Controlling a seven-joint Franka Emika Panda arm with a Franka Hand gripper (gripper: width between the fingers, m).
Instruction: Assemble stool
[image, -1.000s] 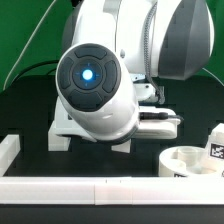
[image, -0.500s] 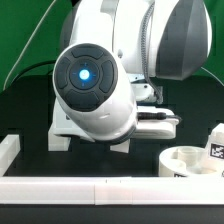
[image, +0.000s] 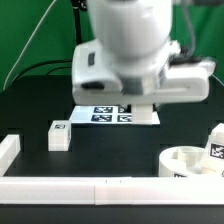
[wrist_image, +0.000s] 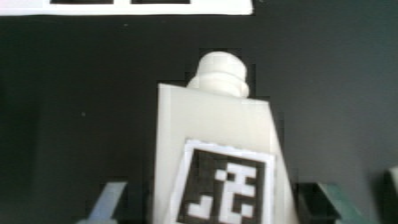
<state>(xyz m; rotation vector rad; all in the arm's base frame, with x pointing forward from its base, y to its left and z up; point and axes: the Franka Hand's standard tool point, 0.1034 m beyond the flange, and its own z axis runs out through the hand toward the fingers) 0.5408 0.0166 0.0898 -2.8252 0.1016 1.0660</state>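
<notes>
My hand (wrist_image: 219, 200) sits astride a leg (wrist_image: 214, 130). One of the fingers (wrist_image: 111, 200) shows on each flank, with a dark strip between each finger and the leg's long edges. I am clamping the leg, not only bracketing it. Its tag (wrist_image: 226, 185) faces my wrist camera, and its rounded peg (wrist_image: 217, 70) points toward the marker board (image: 150, 117).

In the exterior view my arm (image: 130, 50) fills twelve o'clock and hides the hand. From the marker board, a second leg (image: 58, 135) stands alone on the tabletop (image: 110, 150) at eight o'clock. The seat (image: 172, 158) lies at four o'clock, well apart from that leg. A third leg (image: 215, 142), cut by the picture's edge, is at the seat's two o'clock, and I cannot tell whether they touch. Bare tabletop lies open between second leg and seat. A long bar (image: 90, 188) closes that room at six o'clock, and a short bar (image: 8, 150) closes it at nine.
</notes>
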